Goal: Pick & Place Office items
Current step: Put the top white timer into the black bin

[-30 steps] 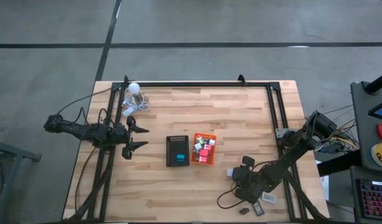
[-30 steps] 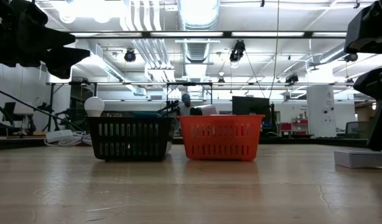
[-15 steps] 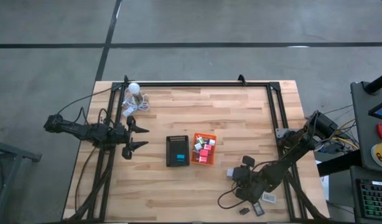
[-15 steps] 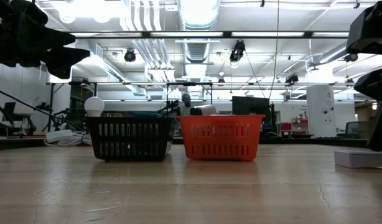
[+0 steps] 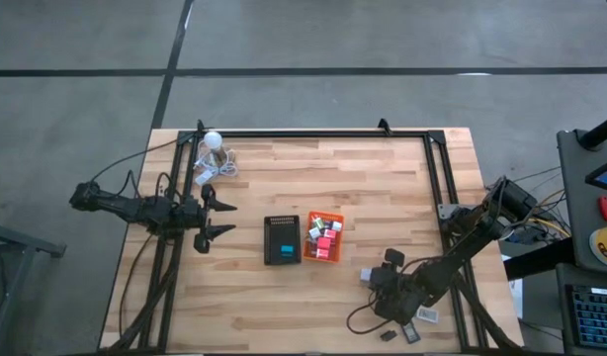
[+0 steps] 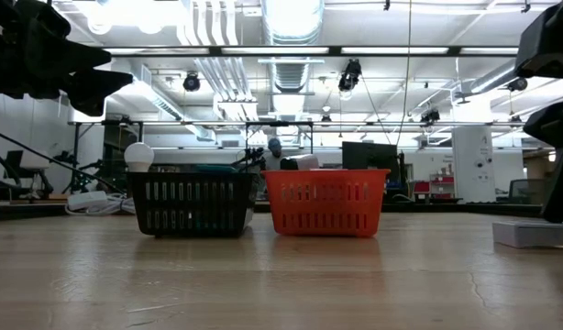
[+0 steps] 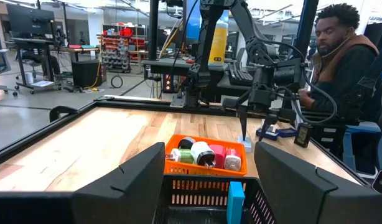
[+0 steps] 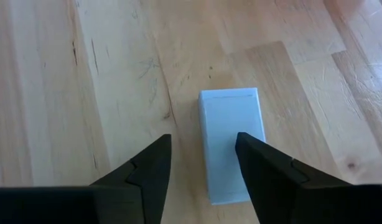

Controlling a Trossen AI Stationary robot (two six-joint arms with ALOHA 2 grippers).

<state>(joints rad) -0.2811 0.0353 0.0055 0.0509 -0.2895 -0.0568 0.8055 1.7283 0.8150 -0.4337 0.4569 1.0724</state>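
small coloured office items (image 5: 322, 237) in orange tray (image 5: 333, 217)

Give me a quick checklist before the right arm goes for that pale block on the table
1. Right gripper above the pale block: ok.
2. Jaws open: ok.
3. Jaws straddle the block: not ok, one finger sits over it.
4. Block lies flat on the bare table: ok.
5. Orange tray has room: cannot tell.
6. Left gripper clear, parked open beside the black tray: ok.
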